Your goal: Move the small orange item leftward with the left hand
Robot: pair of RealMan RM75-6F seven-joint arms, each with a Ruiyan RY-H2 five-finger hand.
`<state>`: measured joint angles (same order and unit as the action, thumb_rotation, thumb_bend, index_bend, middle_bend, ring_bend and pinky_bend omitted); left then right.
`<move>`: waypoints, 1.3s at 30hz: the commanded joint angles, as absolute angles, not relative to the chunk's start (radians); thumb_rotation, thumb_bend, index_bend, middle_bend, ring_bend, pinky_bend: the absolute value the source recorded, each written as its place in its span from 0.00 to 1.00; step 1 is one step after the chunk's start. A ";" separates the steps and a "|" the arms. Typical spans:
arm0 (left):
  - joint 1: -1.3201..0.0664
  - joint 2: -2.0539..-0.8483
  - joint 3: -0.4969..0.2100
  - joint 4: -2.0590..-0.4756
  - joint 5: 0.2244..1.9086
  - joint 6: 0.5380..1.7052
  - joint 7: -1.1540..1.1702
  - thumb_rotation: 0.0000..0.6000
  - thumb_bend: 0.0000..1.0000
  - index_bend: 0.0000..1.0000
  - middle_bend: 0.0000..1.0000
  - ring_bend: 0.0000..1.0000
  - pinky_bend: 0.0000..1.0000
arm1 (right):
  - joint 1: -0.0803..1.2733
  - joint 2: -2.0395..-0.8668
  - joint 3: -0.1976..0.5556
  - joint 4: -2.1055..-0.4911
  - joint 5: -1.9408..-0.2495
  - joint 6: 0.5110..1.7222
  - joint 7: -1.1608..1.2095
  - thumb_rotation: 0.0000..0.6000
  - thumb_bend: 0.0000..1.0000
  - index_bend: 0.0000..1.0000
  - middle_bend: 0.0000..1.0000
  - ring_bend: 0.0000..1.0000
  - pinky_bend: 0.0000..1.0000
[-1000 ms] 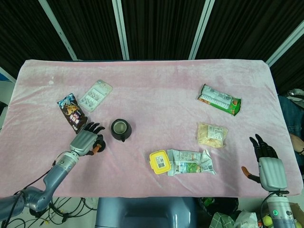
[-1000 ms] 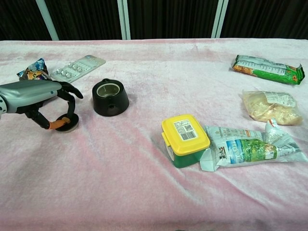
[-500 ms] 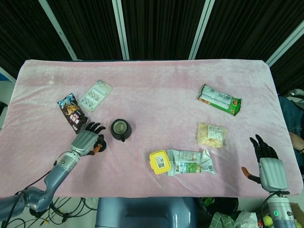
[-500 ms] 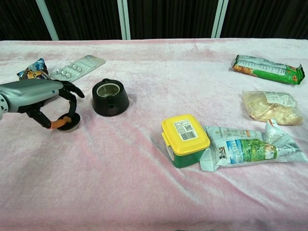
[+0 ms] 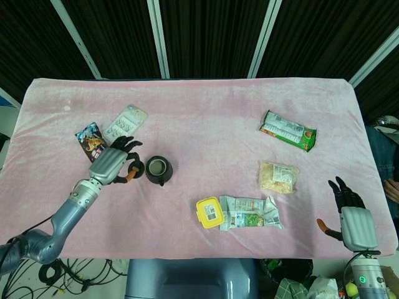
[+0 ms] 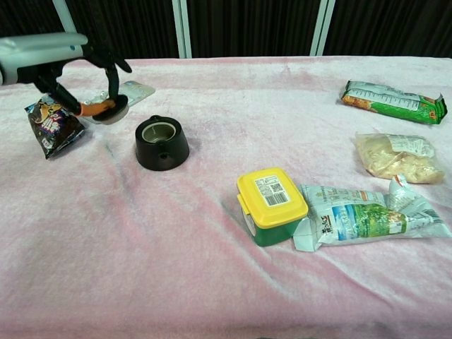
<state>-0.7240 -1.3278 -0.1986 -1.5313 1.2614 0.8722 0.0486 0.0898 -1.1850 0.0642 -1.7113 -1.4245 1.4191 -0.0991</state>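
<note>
Round black lid in left robot hand (image 5: 114,164)

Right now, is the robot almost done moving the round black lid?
Not yet. Picking up looks done: the left hand holds the round black lid clear of the pink cloth, up and left of the black pot. In hand is the carry. Left: setting it down further left, maybe near the dark snack bag, and letting go.
</note>
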 commanded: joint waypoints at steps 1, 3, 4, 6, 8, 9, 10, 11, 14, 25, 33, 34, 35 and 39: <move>-0.767 -1.353 -0.228 -1.491 1.237 0.834 0.044 1.00 0.42 0.59 0.14 0.00 0.00 | 0.090 -1.185 0.064 -1.711 -1.425 1.420 -0.100 1.00 0.15 0.05 0.00 0.12 0.16; -0.789 -1.373 -0.236 -1.464 1.222 0.812 0.049 1.00 0.42 0.59 0.14 0.00 0.00 | 0.090 -1.185 0.065 -1.711 -1.424 1.419 -0.100 1.00 0.15 0.05 0.00 0.12 0.16; -0.804 -1.387 -0.241 -1.445 1.211 0.795 0.055 1.00 0.42 0.59 0.14 0.00 0.00 | 0.090 -1.185 0.065 -1.710 -1.424 1.419 -0.101 1.00 0.15 0.05 0.00 0.12 0.16; -0.838 -1.424 -0.248 -1.400 1.185 0.761 0.071 1.00 0.42 0.59 0.14 0.00 0.00 | 0.091 -1.186 0.067 -1.709 -1.421 1.419 -0.101 1.00 0.15 0.05 0.00 0.12 0.16; -0.860 -1.455 -0.248 -1.364 1.161 0.740 0.087 1.00 0.42 0.59 0.14 0.00 0.00 | 0.091 -1.185 0.068 -1.708 -1.419 1.419 -0.100 1.00 0.15 0.05 0.00 0.12 0.16; -0.867 -1.466 -0.246 -1.351 1.151 0.733 0.094 1.00 0.42 0.59 0.14 0.00 0.00 | 0.091 -1.185 0.069 -1.708 -1.418 1.419 -0.100 1.00 0.15 0.05 0.00 0.12 0.16; -0.873 -1.477 -0.244 -1.340 1.142 0.728 0.099 1.00 0.42 0.59 0.14 0.00 0.00 | 0.091 -1.184 0.069 -1.707 -1.417 1.418 -0.099 1.00 0.15 0.05 0.00 0.12 0.16; -0.877 -1.486 -0.242 -1.331 1.135 0.724 0.104 1.00 0.42 0.59 0.14 0.00 0.00 | 0.091 -1.184 0.069 -1.707 -1.416 1.417 -0.098 1.00 0.15 0.05 0.00 0.12 0.16; -0.881 -1.508 -0.232 -1.312 1.126 0.720 0.107 1.00 0.42 0.58 0.14 0.00 0.00 | 0.092 -1.182 0.068 -1.708 -1.417 1.415 -0.095 1.00 0.15 0.05 0.00 0.12 0.16; -0.882 -1.568 -0.204 -1.242 1.141 0.715 0.077 1.00 0.42 0.58 0.14 0.00 0.00 | 0.092 -1.182 0.067 -1.707 -1.421 1.416 -0.097 1.00 0.15 0.05 0.00 0.12 0.16; -0.888 -1.592 -0.189 -1.207 1.141 0.706 0.073 1.00 0.42 0.58 0.14 0.00 0.00 | 0.092 -1.182 0.068 -1.706 -1.419 1.416 -0.096 1.00 0.15 0.05 0.00 0.12 0.16; -0.889 -1.594 -0.188 -1.206 1.141 0.706 0.075 1.00 0.42 0.57 0.14 0.00 0.00 | 0.092 -1.182 0.067 -1.706 -1.419 1.416 -0.096 1.00 0.15 0.05 0.00 0.12 0.16; -0.889 -1.594 -0.188 -1.205 1.140 0.705 0.077 1.00 0.42 0.55 0.14 0.00 0.00 | 0.093 -1.182 0.067 -1.706 -1.419 1.415 -0.096 1.00 0.15 0.05 0.00 0.12 0.16; -0.893 -1.592 -0.183 -1.207 1.125 0.697 0.096 1.00 0.38 0.36 0.13 0.00 0.00 | 0.092 -1.182 0.067 -1.707 -1.420 1.416 -0.096 1.00 0.15 0.05 0.00 0.12 0.16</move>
